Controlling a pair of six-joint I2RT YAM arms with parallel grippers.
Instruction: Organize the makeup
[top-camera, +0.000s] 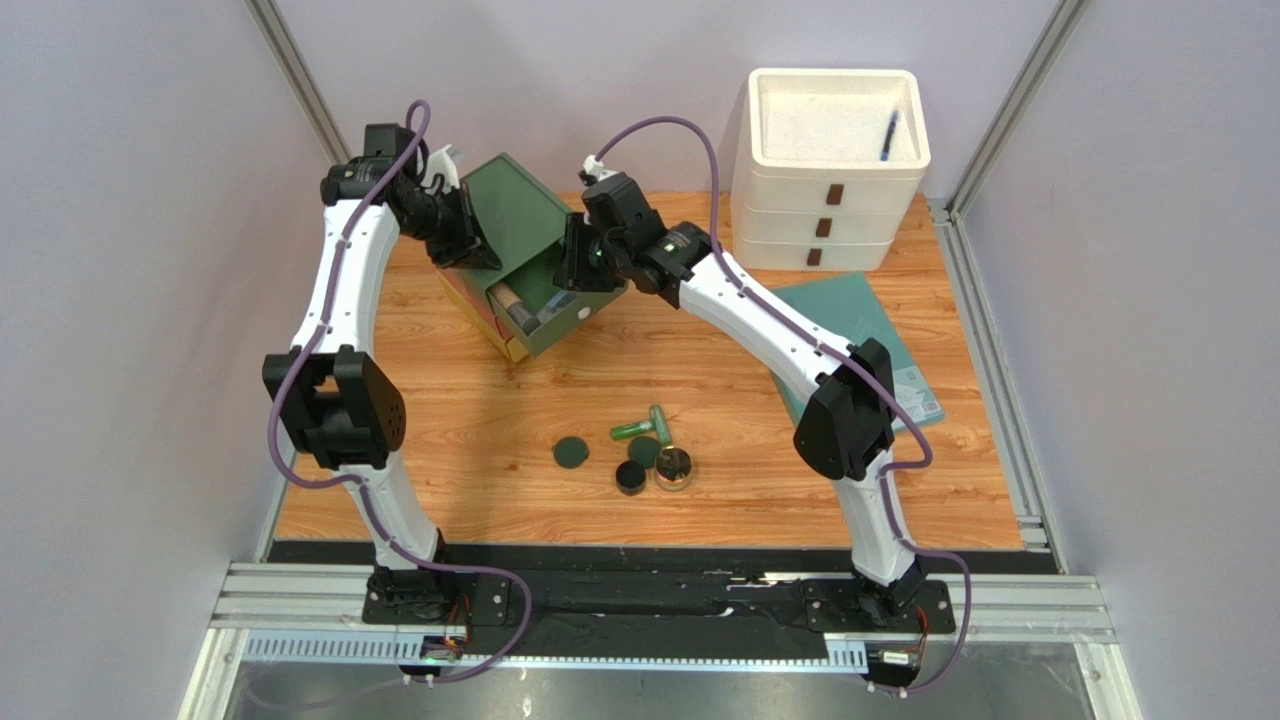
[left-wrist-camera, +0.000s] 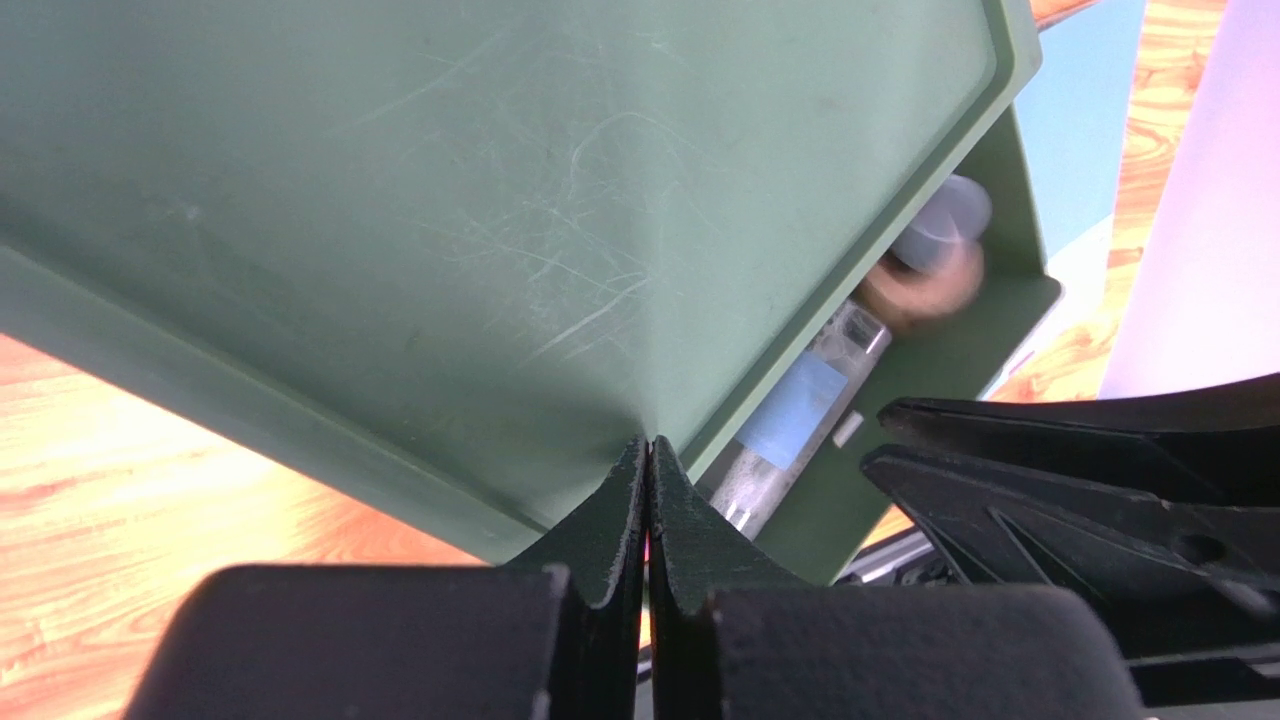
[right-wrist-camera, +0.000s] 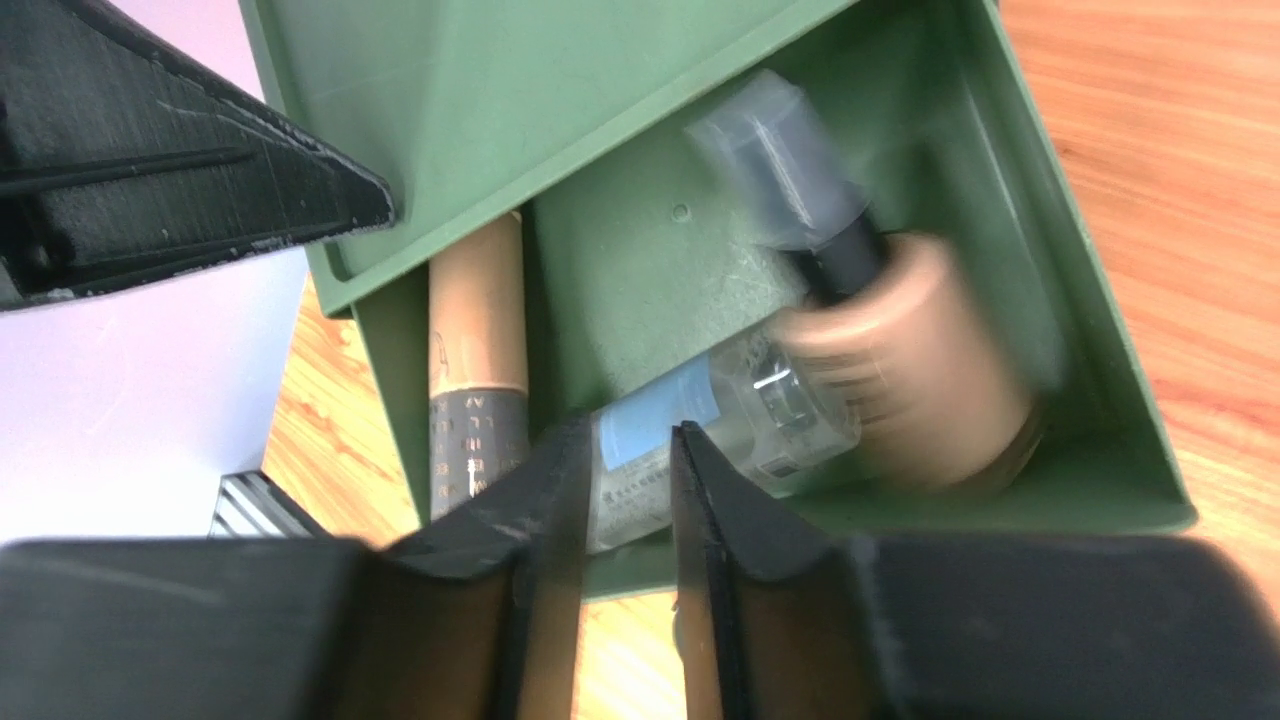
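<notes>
Several cosmetics lie on the wooden table (top-camera: 451, 375) in front of the green plastic box (top-camera: 568, 318), well apart from it: a bright green tube (top-camera: 639, 428), dark green round compacts (top-camera: 570, 452) and a gold-rimmed jar (top-camera: 675, 470). Your left gripper (left-wrist-camera: 648, 450) is shut and empty at the box's fixed green top, probably steadying it for loading. Your right gripper (right-wrist-camera: 628, 443) hovers over the box, fingers slightly spread, empty. A beige-filled clear bottle (right-wrist-camera: 917, 375) lies blurred inside.

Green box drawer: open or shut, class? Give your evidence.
Open: the drawer is pulled out from under the box's fixed top; bottles show inside.
</notes>
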